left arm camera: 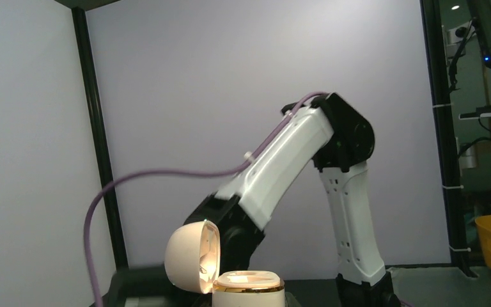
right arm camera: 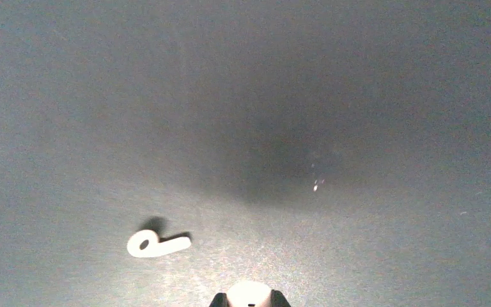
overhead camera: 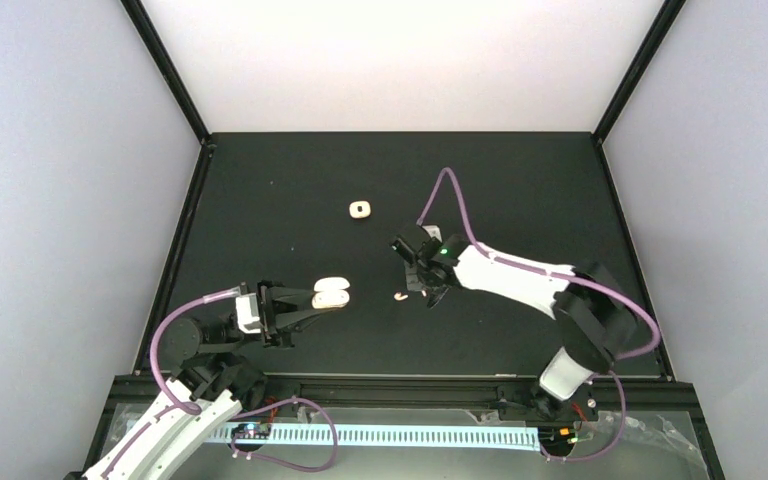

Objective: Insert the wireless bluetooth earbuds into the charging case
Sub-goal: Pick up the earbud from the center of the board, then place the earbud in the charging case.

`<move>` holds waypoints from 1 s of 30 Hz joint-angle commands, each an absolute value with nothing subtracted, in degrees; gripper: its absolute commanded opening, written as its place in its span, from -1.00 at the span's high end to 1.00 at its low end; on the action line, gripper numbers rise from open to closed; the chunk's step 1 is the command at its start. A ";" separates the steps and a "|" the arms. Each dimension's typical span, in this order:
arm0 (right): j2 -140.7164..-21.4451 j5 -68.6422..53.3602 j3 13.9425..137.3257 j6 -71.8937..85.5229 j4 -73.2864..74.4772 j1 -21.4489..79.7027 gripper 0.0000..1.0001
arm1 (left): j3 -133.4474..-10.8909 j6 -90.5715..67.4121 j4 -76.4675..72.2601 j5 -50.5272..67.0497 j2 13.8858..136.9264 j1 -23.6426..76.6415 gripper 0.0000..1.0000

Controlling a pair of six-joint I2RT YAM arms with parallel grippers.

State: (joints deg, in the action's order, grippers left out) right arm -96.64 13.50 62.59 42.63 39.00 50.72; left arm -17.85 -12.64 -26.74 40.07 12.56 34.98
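Note:
My left gripper (overhead camera: 322,296) is shut on the cream charging case (overhead camera: 331,292) and holds it near the table's front left. In the left wrist view the case (left arm camera: 249,289) stands upright with its domed lid (left arm camera: 188,256) swung open to the left; my own fingers are out of frame there. My right gripper (overhead camera: 424,281) hovers over the mat to the case's right, shut on a cream earbud (right arm camera: 249,294) that shows between its tips. A second earbud (right arm camera: 156,244) lies flat on the mat left of it, and also shows in the top view (overhead camera: 400,296).
A small cream square object with a dark centre (overhead camera: 360,209) lies farther back on the black mat (overhead camera: 520,180). Black frame posts and white walls bound the table. The right arm (left arm camera: 294,160) fills the middle of the left wrist view.

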 commanded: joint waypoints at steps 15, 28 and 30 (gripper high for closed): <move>-50.82 15.73 55.13 23.64 6.09 51.02 0.87 | -25.84 -14.42 -36.19 38.68 25.64 35.66 0.97; -40.87 2.81 61.90 17.39 -7.59 51.02 0.86 | -46.10 -10.94 -56.51 36.33 58.50 44.10 0.97; -40.25 1.83 61.93 18.04 -9.90 50.99 0.86 | -48.11 -9.17 -59.24 33.27 62.11 45.93 0.97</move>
State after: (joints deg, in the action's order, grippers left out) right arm -41.50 5.76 60.66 18.70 -2.50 50.76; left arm -43.44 -12.95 -49.45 37.39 57.25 43.24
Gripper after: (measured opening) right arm 0.096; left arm 0.193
